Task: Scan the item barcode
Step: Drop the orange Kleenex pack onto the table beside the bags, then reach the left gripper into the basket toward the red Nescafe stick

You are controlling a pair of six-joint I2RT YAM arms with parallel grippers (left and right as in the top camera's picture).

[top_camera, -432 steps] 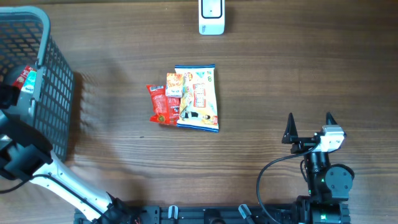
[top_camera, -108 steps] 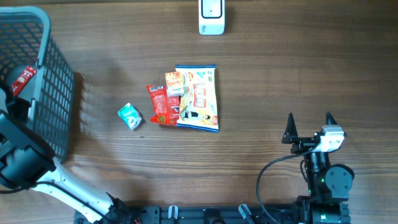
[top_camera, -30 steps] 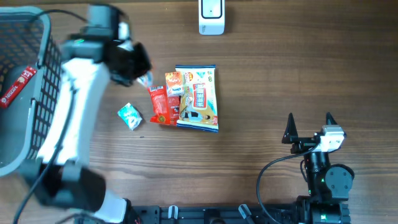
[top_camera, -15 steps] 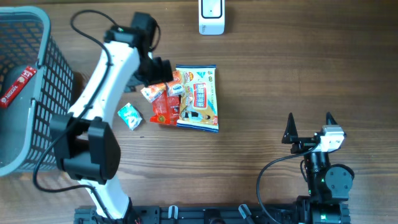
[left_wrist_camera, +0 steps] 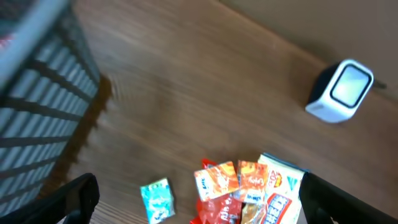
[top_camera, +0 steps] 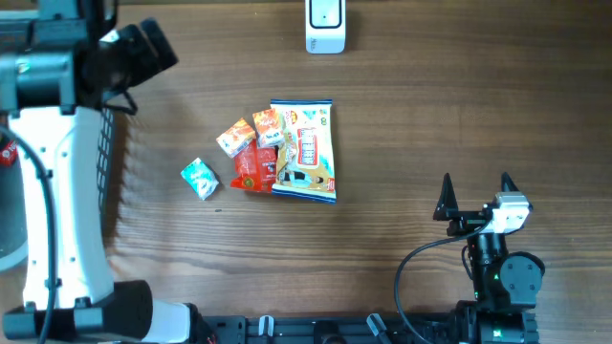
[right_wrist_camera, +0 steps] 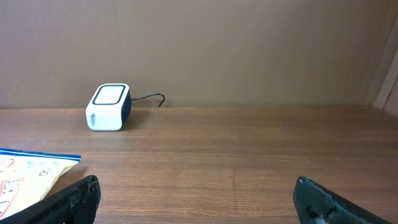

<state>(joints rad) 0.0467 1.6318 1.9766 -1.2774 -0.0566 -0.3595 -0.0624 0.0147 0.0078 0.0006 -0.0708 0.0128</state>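
A small orange packet lies at the left edge of a pile on the table, touching a second orange packet and a red packet, with a large snack bag beyond. A teal packet lies apart to their left. The white barcode scanner stands at the far edge. My left gripper hangs open and empty, high over the table between basket and pile. My right gripper rests open at the front right, holding nothing.
A grey mesh basket stands at the far left, mostly hidden by my left arm, with a red item inside. Bare wood lies between the pile and the right gripper. The scanner's cable runs off behind it.
My left gripper brought the small orange packet to the pile, let it go and opened. It then swung back up and left toward the basket. The right arm has not moved.
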